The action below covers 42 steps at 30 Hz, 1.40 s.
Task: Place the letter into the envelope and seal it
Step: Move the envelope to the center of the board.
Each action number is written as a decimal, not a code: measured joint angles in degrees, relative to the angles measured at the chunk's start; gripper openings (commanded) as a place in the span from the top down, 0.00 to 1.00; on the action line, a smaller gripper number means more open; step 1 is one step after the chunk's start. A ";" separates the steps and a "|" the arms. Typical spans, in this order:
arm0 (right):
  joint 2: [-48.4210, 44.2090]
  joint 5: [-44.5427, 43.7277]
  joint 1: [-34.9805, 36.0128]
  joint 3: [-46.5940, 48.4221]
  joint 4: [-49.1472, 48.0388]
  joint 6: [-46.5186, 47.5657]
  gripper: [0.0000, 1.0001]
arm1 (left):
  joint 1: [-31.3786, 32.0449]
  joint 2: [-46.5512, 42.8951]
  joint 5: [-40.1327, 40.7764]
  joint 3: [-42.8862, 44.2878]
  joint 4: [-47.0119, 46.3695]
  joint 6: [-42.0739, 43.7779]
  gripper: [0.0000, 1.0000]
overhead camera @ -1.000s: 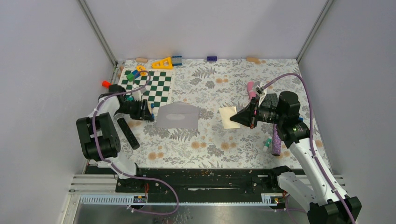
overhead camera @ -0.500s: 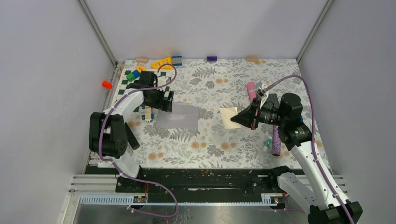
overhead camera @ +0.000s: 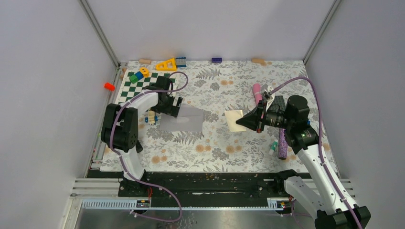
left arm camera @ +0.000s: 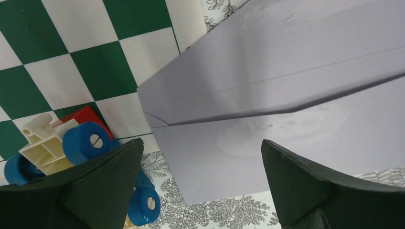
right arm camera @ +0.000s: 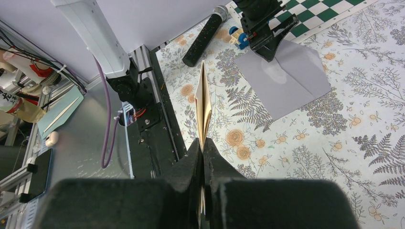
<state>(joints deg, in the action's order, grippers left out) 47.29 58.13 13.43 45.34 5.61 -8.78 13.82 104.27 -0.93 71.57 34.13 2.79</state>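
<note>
Envelope (overhead camera: pixel 181 119) lies flat on the floral cloth. It is thin paper, judged light, limp and apt to slide, so best taken by the flap's edge. Nothing shows inside it; whether the pocket gapes I cannot tell. Letter (overhead camera: pixel 234 119), a cream folded sheet, is right of the envelope and apart from it, pinched edge-on in the right gripper (right arm camera: pixel 203 148). Left gripper (left arm camera: pixel 200 186) is spread wide over the envelope's left corner, holding nothing. A blue-wheeled toy (left arm camera: pixel 71 143) sits just beside that corner.

The left gripper (overhead camera: pixel 173 107) is held wide open, pointed downward at the left middle of the scene. The right gripper (overhead camera: pixel 240 121) is aimed leftward, jaws clamped on the letter (overhead camera: pixel 233 118).
</note>
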 measured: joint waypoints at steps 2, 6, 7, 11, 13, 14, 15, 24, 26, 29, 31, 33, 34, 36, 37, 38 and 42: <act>0.00 0.00 0.00 0.00 -0.02 0.00 1.00 | -0.02 1.05 0.66 0.13 -0.02 -0.33 0.01; 0.02 0.00 0.00 -0.02 0.00 0.00 1.00 | -0.07 3.37 1.36 1.55 0.20 -1.09 0.01; 0.00 0.00 0.00 -0.02 0.00 0.00 1.00 | -0.07 3.72 1.38 1.86 0.17 -1.20 0.01; 0.00 0.00 0.00 -0.02 0.00 0.00 1.00 | -0.07 5.16 0.52 3.13 0.68 -1.60 0.08; 0.00 0.00 0.00 -0.02 0.00 0.00 1.00 | -0.07 6.05 -0.72 3.74 1.09 -1.77 0.02; 0.00 0.00 0.00 -0.04 0.00 0.00 1.00 | -0.07 6.45 -1.27 3.98 1.33 -1.77 0.01; 0.00 -0.02 0.00 -0.04 0.00 0.00 1.00 | -0.07 6.78 -1.70 4.39 1.73 -1.77 0.01; -0.04 -0.02 0.00 -0.20 0.02 0.02 1.00 | -0.72 7.74 -5.20 6.45 4.09 -1.57 0.01; -0.04 -0.02 0.00 -0.20 0.00 0.00 1.00 | -0.76 7.76 -6.38 6.69 4.46 -1.27 0.01; -0.04 -0.02 0.00 -0.20 0.00 0.02 1.00 | -0.61 7.93 -8.90 7.23 5.22 -1.01 0.01; -0.04 -0.02 0.00 -0.20 0.00 0.00 1.00 | -0.20 8.26 -9.99 7.78 5.64 -0.55 0.01; -0.04 -0.02 0.00 -0.20 0.00 0.00 1.00 | 0.46 8.87 -11.08 8.81 6.54 -0.02 0.01; -0.04 -0.02 0.00 -0.20 0.00 0.02 1.00 | 0.94 9.35 -11.41 9.55 7.06 0.22 0.01; -0.07 -0.07 0.00 -0.20 0.07 0.02 1.00 | 2.12 10.71 -12.02 11.56 8.31 0.46 0.01; -0.07 -0.07 0.00 -0.20 0.17 0.07 1.00 | 2.84 11.58 -12.11 12.90 8.94 0.63 0.01; -0.07 -0.09 0.00 -0.20 0.37 0.20 1.00 | 3.43 12.26 -12.20 13.90 9.38 0.68 0.01; -0.04 -0.50 0.00 -0.07 2.14 1.03 1.00 | 7.23 16.50 -12.66 20.57 11.91 1.18 0.01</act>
<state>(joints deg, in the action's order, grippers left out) 47.24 57.63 13.43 45.28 7.75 -7.75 21.06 120.77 -13.58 92.14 46.04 3.97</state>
